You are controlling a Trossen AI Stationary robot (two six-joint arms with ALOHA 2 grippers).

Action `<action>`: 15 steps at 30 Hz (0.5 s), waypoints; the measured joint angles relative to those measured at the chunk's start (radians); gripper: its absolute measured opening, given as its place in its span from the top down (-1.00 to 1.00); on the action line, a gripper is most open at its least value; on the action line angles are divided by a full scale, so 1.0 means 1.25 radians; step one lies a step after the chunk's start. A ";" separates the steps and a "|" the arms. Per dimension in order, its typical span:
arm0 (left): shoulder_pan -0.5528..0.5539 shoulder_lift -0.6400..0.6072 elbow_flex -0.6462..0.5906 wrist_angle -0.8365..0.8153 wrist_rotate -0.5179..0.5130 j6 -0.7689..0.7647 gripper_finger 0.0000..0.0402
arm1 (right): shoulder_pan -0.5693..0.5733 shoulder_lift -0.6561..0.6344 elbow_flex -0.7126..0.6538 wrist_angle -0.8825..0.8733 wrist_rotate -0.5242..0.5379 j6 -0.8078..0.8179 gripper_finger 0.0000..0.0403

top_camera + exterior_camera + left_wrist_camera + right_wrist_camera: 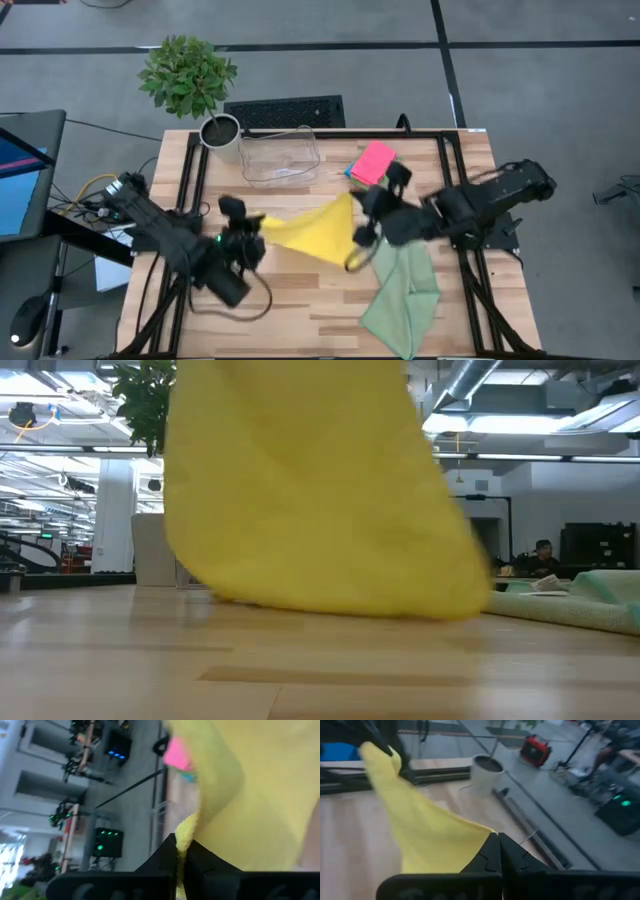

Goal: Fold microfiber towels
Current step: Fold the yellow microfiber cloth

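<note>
A yellow microfiber towel (pixel 310 230) hangs stretched between my two grippers over the middle of the table; in the low view it (pixel 310 490) fills the upper middle of the frame. My left gripper (pixel 255 224) is shut on its left end and my right gripper (pixel 360 212) on its right end. A pale sage green towel (pixel 402 292) lies flat on the table at the near right. A pink towel (pixel 373 162) lies at the far right on top of a blue one. My left gripper pinches an edge of the yellow towel (pixel 184 831) between its two fingers, bunched at their tips. The cloth runs away from the fingers toward the other arm, lifted off the table there. My right gripper pinches a corner of the yellow towel (pixel 482 834) between its two shut fingers, at their tips. The fingers slant down from the table's right side. The cloth spreads away from them toward the left gripper and sags in between.
A clear plastic bin (pixel 280 155) stands at the far middle, with a potted plant (pixel 220 130) to its left. The yellow towel's lower edge (pixel 330 605) hangs close over the wooden table (pixel 300 310); whether it touches, I cannot tell. Bare wood lies near the front edge.
</note>
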 joint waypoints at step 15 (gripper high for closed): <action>0.231 -0.191 -0.001 0.001 0.077 0.173 1.00 | -0.151 0.002 0.000 0.094 -0.037 -0.151 0.97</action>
